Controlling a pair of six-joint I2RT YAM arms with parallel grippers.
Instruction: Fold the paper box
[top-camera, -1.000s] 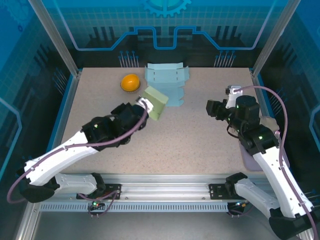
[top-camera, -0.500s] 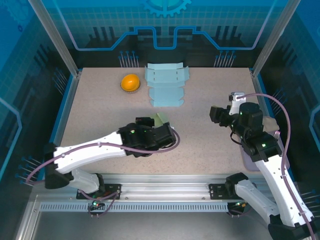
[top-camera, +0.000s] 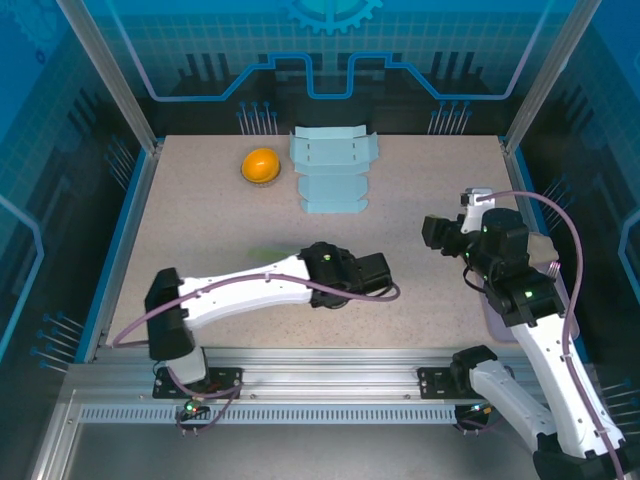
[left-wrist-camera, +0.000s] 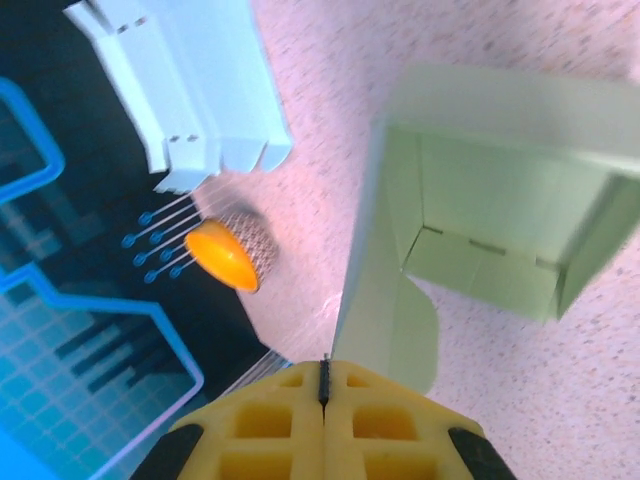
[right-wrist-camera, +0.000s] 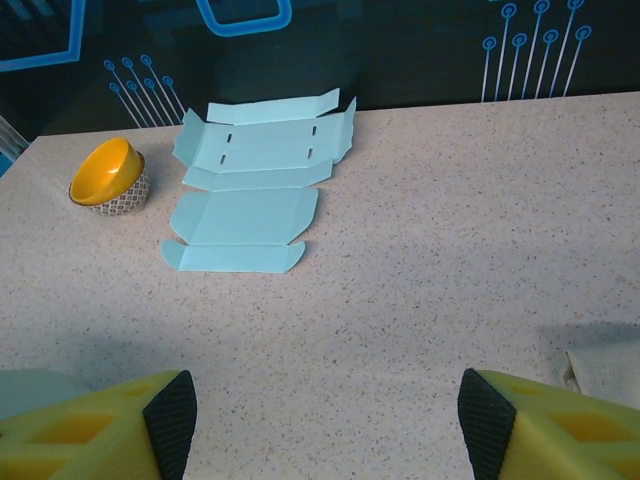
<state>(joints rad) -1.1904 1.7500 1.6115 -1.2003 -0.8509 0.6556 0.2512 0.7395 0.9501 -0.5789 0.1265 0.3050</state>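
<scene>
Paper box (left-wrist-camera: 500, 220) looking light green, flat paper sheet (top-camera: 333, 172) looking light blue, bowl (right-wrist-camera: 100, 175) glowing orange with grey checks outside, table (top-camera: 220, 240) showing sandy speckles, right gripper (right-wrist-camera: 327, 420) showing yellow and black

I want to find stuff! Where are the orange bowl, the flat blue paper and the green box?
orange bowl (top-camera: 260, 165): top view, its orange inside.
flat blue paper (right-wrist-camera: 245, 215): right wrist view, lower panel.
green box (left-wrist-camera: 500, 215): left wrist view, inside wall.

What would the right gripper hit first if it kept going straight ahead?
Probably the bare table: the open right gripper seems to angle downward. The flat blue sheet lies beyond, slightly left. Depth is hard to judge.
</scene>
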